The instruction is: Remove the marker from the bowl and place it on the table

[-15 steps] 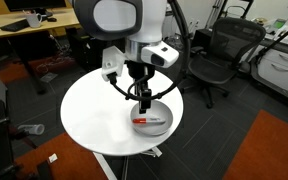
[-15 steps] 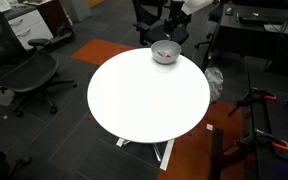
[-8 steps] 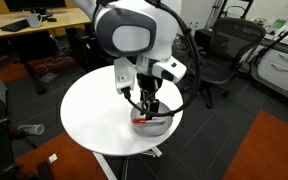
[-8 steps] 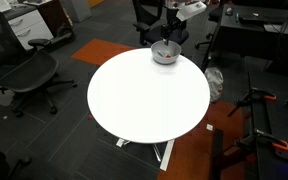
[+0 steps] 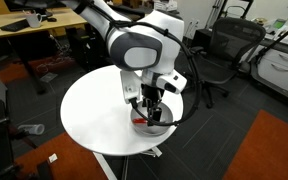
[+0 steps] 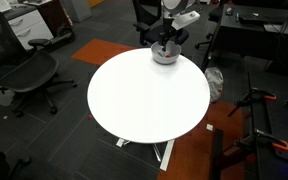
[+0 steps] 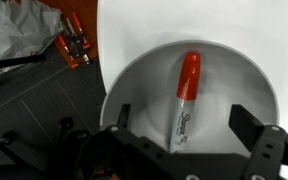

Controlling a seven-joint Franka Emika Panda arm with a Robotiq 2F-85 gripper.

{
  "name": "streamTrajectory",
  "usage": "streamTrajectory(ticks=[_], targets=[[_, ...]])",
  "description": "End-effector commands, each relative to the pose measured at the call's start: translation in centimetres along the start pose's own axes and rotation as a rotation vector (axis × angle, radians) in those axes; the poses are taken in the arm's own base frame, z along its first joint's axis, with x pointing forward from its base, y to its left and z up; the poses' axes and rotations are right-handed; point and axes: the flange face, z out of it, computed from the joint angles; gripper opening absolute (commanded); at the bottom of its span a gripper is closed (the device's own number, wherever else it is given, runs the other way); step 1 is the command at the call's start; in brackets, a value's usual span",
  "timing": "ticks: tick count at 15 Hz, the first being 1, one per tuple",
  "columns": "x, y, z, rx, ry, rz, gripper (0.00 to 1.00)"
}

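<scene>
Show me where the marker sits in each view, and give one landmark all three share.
In an exterior view: the marker is a red sliver in the bowl, beneath the gripper.
In an exterior view: the marker is a small red patch in the bowl, below the gripper.
Wrist view: centre frame, lying in the bowl, red cap toward the top.
Shared landmark: the bowl.

We see a white arm (image 5: 149, 30) built of rounded, glossy shells, one joint capped with a pale grey disc (image 5: 134, 52). Black cables (image 5: 191, 80) loop beside its wrist. Our gripper (image 7: 181, 118) is black, with two blocky matte fingers (image 7: 252, 125) and dark linkage behind them.
</scene>
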Motion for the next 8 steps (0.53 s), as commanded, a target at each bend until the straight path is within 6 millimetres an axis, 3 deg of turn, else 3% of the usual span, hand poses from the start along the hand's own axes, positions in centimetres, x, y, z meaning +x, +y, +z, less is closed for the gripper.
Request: streamTrajectory(ticks=[1,8], targets=[[1.7,-0.6,-0.2,0.012,-0.009,-0.016,1.00],[3.5,-0.4,1.1,0.007,-0.085,-0.005,1.00]])
